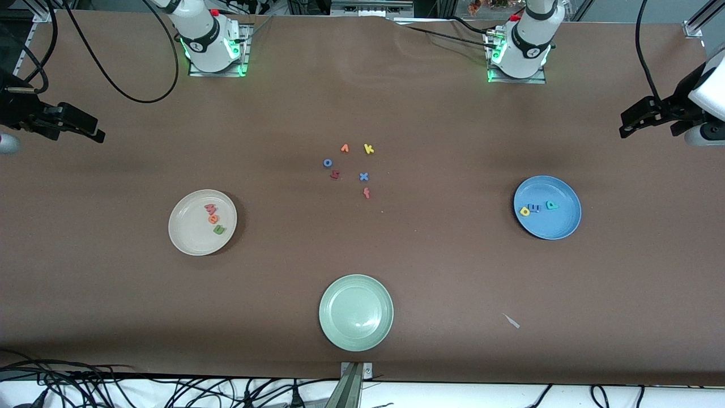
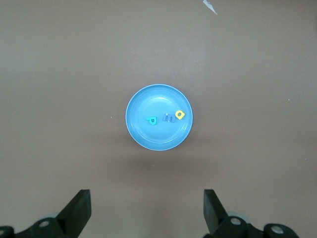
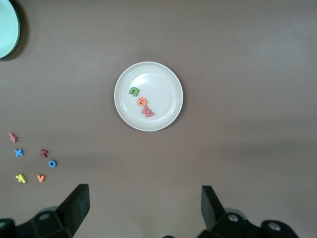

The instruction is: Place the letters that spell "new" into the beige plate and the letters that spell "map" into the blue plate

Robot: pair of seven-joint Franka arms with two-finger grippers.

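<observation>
The beige plate (image 1: pixel 190 233) (image 3: pixel 163 82) lies toward the right arm's end of the table. In it are the pinkish-red w (image 1: pixel 210 209) (image 3: pixel 148 112), the orange e (image 1: pixel 213 219) (image 3: pixel 142 101) and the green n (image 1: pixel 219 229) (image 3: pixel 134 91). The blue plate (image 1: pixel 554 226) (image 2: pixel 158 139) lies toward the left arm's end. It holds the yellow a (image 1: pixel 524 211) (image 2: pixel 180 114), the blue m (image 1: pixel 534 208) (image 2: pixel 169 118) and the teal p (image 1: pixel 551 205) (image 2: pixel 151 120). My right gripper (image 1: pixel 93 131) (image 3: pixel 145 196) hangs high over the table beside the beige plate, open and empty. My left gripper (image 1: pixel 628 126) (image 2: pixel 147 198) hangs high beside the blue plate, also open and empty.
Mid-table lie loose letters: an orange v (image 1: pixel 344 148), a yellow k (image 1: pixel 369 149), a blue o (image 1: pixel 327 162), a dark red letter (image 1: pixel 335 175), a blue x (image 1: pixel 363 177) and a red f (image 1: pixel 366 193). A pale green plate (image 1: pixel 356 312) sits nearest the front camera. A white scrap (image 1: pixel 512 321) lies beside it.
</observation>
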